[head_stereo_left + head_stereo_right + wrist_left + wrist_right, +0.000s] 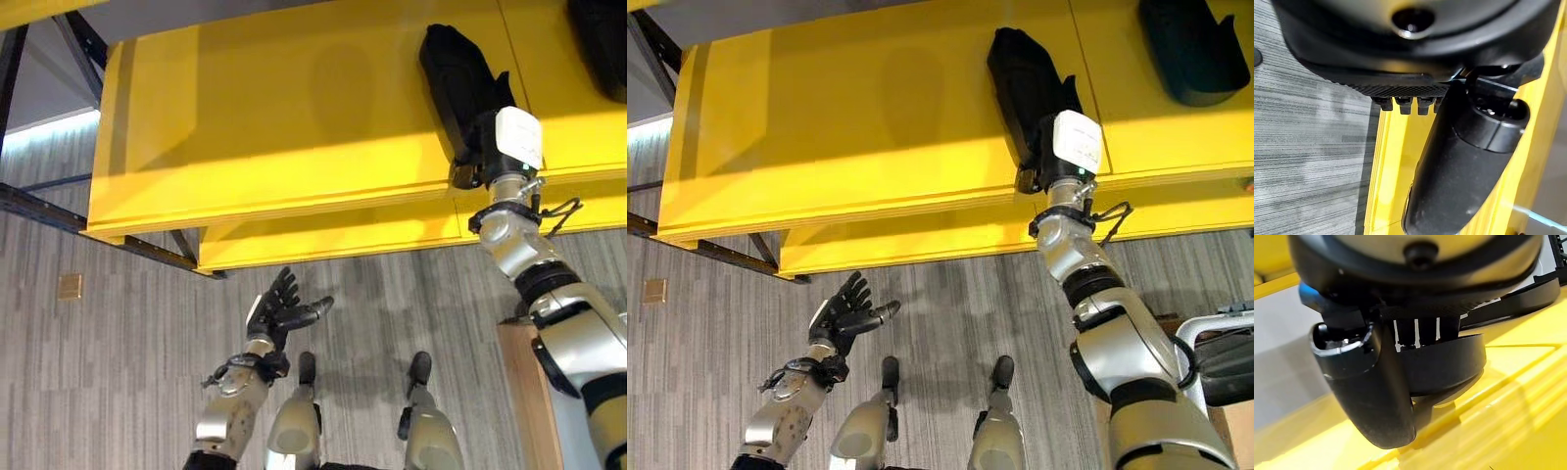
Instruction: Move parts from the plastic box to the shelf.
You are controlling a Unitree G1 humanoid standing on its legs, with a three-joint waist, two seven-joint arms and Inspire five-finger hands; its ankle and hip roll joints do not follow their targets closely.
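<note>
A long black part [453,73] lies on the top of the yellow shelf [274,117], near its front edge. My right hand [487,137] reaches up onto the shelf and grips the near end of that part. In the right wrist view the thumb [1369,391] and fingers close round the part's curved black body [1449,364]. My left hand [281,308] hangs low over the floor in front of the shelf, fingers spread and holding nothing. A second black part [1190,49] rests further right on the shelf.
A lower yellow tier [323,240] juts out under the shelf top on dark metal legs. A wooden edge [529,392] stands at the lower right, and beside it a dark container with a pale frame [1225,367]. The floor is grey striped carpet with a small brass plate [69,286].
</note>
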